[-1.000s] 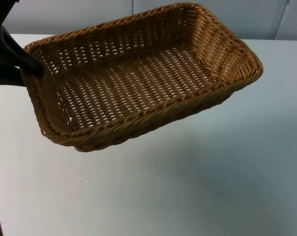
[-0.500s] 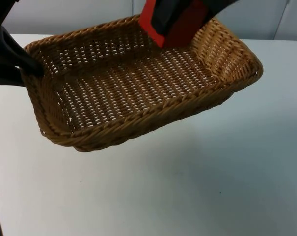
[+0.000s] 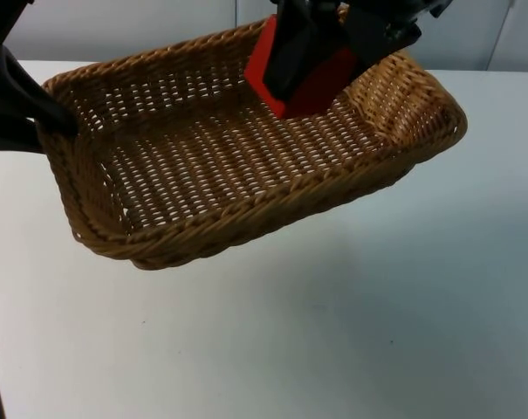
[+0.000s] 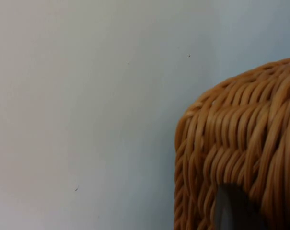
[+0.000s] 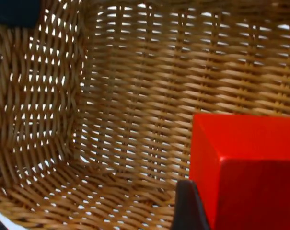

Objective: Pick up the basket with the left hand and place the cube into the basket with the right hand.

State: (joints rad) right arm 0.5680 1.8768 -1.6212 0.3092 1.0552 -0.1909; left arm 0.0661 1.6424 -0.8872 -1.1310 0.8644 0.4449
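Two claws: both are at one woven basket, which hangs above the white bench.
Bench (image 3: pixel 351 332): white and bare in front; the shadow of the basket lies on it under the near rim, so the basket does not touch it.
Basket (image 3: pixel 202 175): brown wicker, rectangular and shallow, tilted so that its near long rim is lower than the far one; light comes through the gaps of its floor.
Basket seen from the left wrist (image 4: pixel 240 143): a rounded wicker corner above the pale bench, with a dark fingertip just against the weave.
Left claw (image 3: pixel 61 120): black, at the left short end of the basket, closed tight on the rim there; it carries the basket in the air.
Cube (image 3: pixel 305 68): bright red, tilted on one edge, over the far right part of the basket floor, inside the line of the rim; I cannot tell if its low corner touches the weave.
Cube seen from the right wrist (image 5: pixel 245 167): a red block over the wicker floor (image 5: pixel 135 105), near one inner corner of the basket.
Right claw (image 3: pixel 320 39): black, comes down from behind over the far rim; its fingers are pressed on two sides of the cube and grip it.
Wall (image 3: pixel 115 26): grey partition behind the bench.
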